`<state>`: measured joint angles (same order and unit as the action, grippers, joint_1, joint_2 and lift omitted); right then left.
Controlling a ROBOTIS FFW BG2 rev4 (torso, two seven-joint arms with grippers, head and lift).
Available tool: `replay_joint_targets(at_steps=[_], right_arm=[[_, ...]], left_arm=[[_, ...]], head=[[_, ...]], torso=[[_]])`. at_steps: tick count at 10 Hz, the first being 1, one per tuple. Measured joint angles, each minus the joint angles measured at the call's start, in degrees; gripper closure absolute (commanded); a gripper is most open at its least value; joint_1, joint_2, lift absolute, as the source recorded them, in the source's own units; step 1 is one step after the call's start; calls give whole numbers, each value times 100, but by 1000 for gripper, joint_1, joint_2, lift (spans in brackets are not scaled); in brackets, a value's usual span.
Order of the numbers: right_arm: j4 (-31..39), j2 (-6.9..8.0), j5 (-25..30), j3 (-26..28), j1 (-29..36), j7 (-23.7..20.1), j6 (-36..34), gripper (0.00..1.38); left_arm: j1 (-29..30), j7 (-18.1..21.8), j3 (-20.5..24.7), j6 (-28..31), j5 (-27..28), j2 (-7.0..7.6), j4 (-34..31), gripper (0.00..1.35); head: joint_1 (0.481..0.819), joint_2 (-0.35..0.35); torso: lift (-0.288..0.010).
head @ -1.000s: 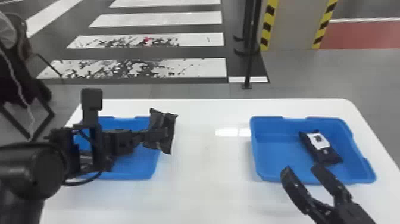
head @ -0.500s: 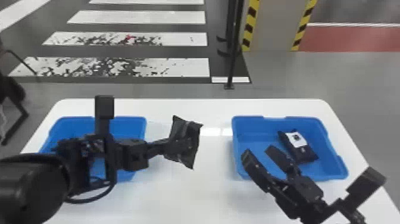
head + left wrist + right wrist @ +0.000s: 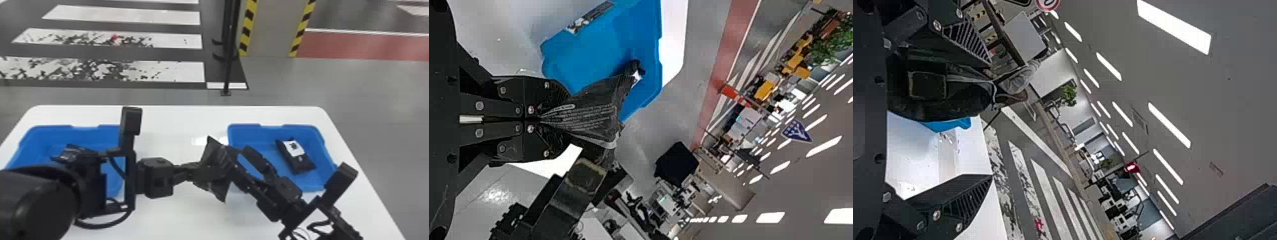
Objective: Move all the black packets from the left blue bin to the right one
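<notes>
In the head view my left gripper [image 3: 191,170] is shut on a black packet [image 3: 214,166], held over the table between the bins. My right gripper [image 3: 238,152] stands open, one finger overlapping the packet's right side; contact is unclear. Another black packet [image 3: 297,159] with a white label lies in the right blue bin [image 3: 271,129]. A dark crinkled shape, possibly a packet, shows behind the left arm in the left blue bin [image 3: 63,134]. In the left wrist view the left gripper [image 3: 546,120] pinches the packet [image 3: 589,112]. In the right wrist view the right gripper [image 3: 989,119] is spread apart.
The white table [image 3: 178,121] carries both bins. A black pole [image 3: 227,63] stands on the floor beyond its far edge. Both arms are close together near the right bin's left side.
My left gripper has carried its packet rightward, and my right gripper has come leftward and up to it, still open. The head view has shifted, so the bins appear farther left.
</notes>
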<state>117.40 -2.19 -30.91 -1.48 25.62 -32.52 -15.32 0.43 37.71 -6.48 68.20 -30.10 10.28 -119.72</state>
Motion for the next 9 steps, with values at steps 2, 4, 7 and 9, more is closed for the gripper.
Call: replay_joint_targets(at_steps=[2,4,7,9], right_arm=[[-65,-9,-152,-96,-42,0,-48,1237],[-129,-1,-267,-137,-58,-8,-86,1280],[-167,0,-347,-126,-77,-2,-85,1280],[-288,-26,-440,77,-222,10,-109,1280]], left_arm=[[-1,-1,-162,47,-67,-6,32,1202],[-1,-1,-169,43,-85,-10,40,1202],[96,-80,-71,-24,-182,-53,40,351],[370,-83,92,-96,-278,-125,40,114]], head=[[695,-120],[695,-114],[695,-112],[695,-129]], torso=[[-121],[-121],[-121],[-121]])
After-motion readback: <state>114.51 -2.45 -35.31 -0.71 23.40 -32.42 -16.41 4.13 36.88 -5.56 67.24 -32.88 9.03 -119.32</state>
